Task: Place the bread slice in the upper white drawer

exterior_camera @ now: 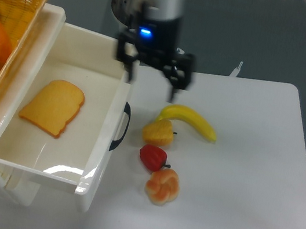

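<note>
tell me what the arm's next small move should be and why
Probably just lift clear and stop, or retreat toward its base. The bread slice lies flat inside the upper white drawer, touching nothing else, and the gripper is open and empty, hanging over the table between the drawer's edge and the banana. Nothing is left to carry, unless the drawer should be pushed shut.

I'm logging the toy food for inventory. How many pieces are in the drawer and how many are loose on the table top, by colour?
Yellow-orange, in the upper white drawer: 1, the bread slice
Yellow: 2, the banana and the yellow fruit
Red: 1, the red fruit
Orange-pink: 1, the bun
Total: 5
</note>
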### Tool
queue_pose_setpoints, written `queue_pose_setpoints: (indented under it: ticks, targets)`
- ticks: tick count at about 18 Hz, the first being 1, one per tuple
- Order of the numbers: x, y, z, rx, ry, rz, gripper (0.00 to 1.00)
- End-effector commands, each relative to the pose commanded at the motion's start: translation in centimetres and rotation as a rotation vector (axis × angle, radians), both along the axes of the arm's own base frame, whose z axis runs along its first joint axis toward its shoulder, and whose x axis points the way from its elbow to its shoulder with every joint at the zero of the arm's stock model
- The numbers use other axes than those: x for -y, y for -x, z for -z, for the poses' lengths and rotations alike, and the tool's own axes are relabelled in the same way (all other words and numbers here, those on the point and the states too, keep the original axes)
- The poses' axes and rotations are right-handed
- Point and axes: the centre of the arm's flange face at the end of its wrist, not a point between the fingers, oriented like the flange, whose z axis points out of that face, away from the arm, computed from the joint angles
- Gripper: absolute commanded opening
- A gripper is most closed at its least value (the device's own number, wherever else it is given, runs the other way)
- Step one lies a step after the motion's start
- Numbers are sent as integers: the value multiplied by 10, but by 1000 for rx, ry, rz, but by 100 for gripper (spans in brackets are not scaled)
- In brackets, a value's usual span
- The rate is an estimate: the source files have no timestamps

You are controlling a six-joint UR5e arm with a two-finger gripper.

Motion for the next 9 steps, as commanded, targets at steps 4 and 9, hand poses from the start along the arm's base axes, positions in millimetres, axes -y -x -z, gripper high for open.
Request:
queue_pose_setpoints:
  ticks: [4, 9]
  targets:
    - [8, 48, 54, 8, 124, 152, 100]
    - [6, 84, 127, 14, 365, 320, 100]
